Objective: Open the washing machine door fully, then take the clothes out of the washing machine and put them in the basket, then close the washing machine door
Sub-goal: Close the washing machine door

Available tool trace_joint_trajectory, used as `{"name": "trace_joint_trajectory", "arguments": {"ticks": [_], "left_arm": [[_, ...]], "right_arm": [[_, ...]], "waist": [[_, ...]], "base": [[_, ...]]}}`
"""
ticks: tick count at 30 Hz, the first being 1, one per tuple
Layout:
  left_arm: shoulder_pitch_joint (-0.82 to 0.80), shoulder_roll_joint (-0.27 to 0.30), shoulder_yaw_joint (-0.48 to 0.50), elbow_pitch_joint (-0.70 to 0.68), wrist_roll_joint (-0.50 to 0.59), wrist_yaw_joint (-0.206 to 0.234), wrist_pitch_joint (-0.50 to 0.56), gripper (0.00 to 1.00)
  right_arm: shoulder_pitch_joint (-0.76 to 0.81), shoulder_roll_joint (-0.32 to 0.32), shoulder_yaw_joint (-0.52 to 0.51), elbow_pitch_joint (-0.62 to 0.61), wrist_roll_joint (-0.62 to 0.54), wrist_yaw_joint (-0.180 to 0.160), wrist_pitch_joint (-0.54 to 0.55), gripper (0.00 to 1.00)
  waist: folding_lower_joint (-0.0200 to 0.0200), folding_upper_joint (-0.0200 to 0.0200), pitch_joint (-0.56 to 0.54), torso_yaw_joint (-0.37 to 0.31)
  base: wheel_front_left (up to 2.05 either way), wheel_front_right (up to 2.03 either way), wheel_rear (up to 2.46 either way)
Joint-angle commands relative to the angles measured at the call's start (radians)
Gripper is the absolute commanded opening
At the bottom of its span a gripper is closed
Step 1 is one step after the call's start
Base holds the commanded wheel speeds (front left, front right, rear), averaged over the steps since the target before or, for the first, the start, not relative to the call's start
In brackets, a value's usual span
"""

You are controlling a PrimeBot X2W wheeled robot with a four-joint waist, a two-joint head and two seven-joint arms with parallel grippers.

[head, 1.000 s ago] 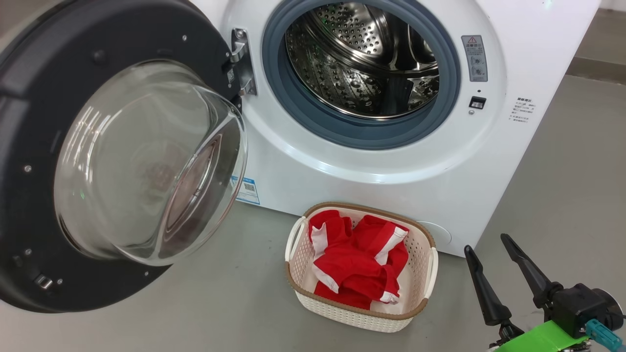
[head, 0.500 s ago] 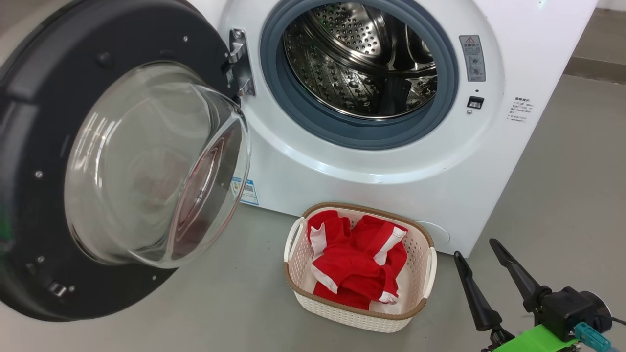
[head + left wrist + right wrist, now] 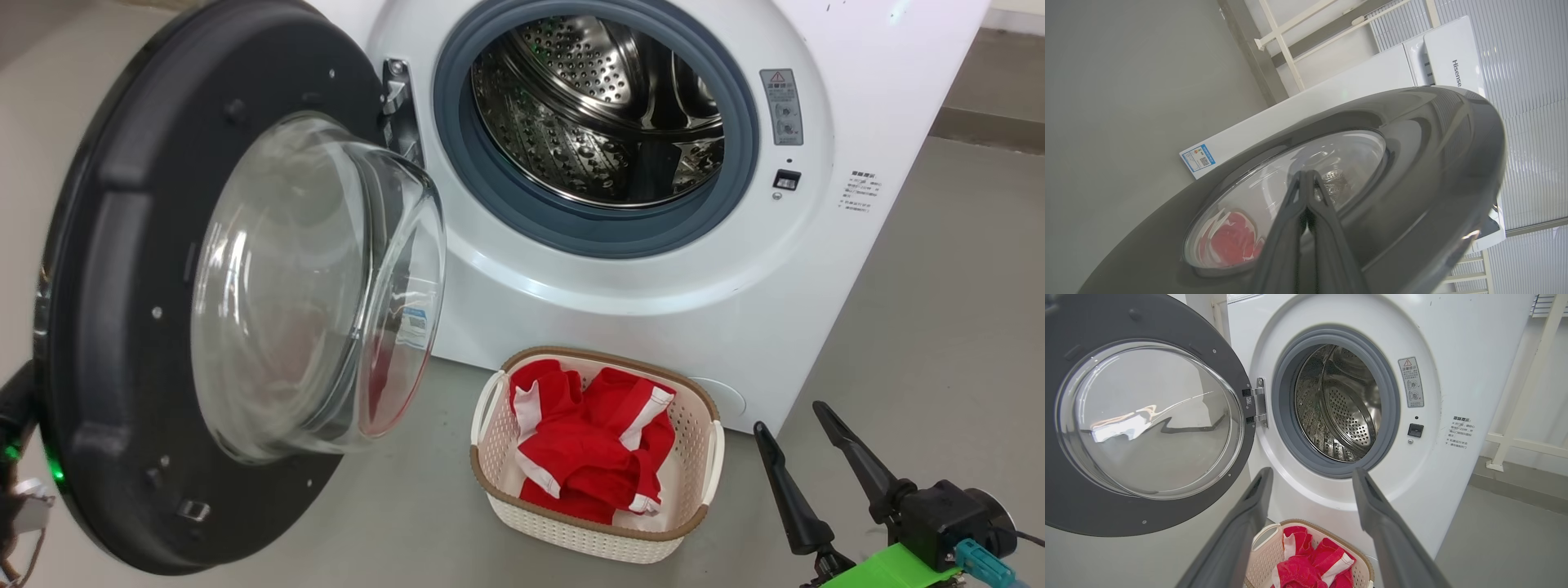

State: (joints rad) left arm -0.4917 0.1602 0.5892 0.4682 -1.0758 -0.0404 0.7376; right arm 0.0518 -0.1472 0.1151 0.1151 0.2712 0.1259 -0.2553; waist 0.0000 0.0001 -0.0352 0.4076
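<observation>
Left wrist view is showing the outer face of the washing machine door (image 3: 1433, 134), which head view is not giving. Left pincer (image 3: 1306, 176) is lying closed, fingers pressed together, tips over the glass window; whether it is touching the door, cannot tell. Head view is giving the inner side: the door is hanging open on its left hinge, swung out from the washing machine (image 3: 620, 318), with a dark bit of left arm (image 3: 12, 400) peeking past its far-left rim. Drum (image 3: 588, 106) is showing bare steel in head and right wrist views. The clothes (image 3: 588, 449) are sitting bunched in the basket (image 3: 596, 539), which is standing on the floor (image 3: 939, 343) just in front of the machine. Right pincer (image 3: 789, 416) is hovering at near right with fingers spread wide, pointing toward the machine, apart from the basket's right rim, with open floor around it.
</observation>
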Motion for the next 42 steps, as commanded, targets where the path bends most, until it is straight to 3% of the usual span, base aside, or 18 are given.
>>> {"name": "trace_joint_trajectory", "arguments": {"ticks": [1, 9, 20, 27, 42], "left_arm": [[0.0, 0.018, 0.005, -0.051, -0.01, -0.004, 0.02, 0.0], [0.069, -0.058, -0.02, -0.251, -0.047, 0.035, 0.082, 0.0], [0.156, -0.097, -0.081, -0.457, -0.086, 0.076, 0.137, 0.0], [0.211, -0.107, -0.104, -0.518, -0.153, 0.107, 0.135, 0.0], [0.277, -0.11, -0.181, -0.554, -0.221, 0.127, 0.08, 0.0]], "right_arm": [[-0.025, -0.012, 0.02, -0.022, 0.003, 0.005, -0.006, 1.0], [-0.023, -0.01, 0.018, -0.026, 0.001, 0.005, -0.006, 1.0], [-0.028, -0.002, 0.015, -0.025, 0.002, 0.005, -0.006, 1.0], [-0.036, 0.01, 0.016, -0.023, 0.003, 0.005, -0.006, 1.0], [-0.033, 0.013, 0.014, -0.021, 0.003, 0.005, -0.006, 1.0]], "waist": [[0.0, -0.0001, -0.001, -0.001], [0.0, -0.0001, -0.002, -0.017], [0.0, -0.0001, 0.007, -0.066], [0.0, -0.0001, 0.003, -0.118], [0.0, -0.0001, 0.001, -0.18]], "base": [[0.0, 0.0, 0.0], [0.0, 0.0, 0.0], [0.0, 0.0, 0.0], [0.0, 0.0, 0.0], [0.0, 0.0, 0.0]]}}
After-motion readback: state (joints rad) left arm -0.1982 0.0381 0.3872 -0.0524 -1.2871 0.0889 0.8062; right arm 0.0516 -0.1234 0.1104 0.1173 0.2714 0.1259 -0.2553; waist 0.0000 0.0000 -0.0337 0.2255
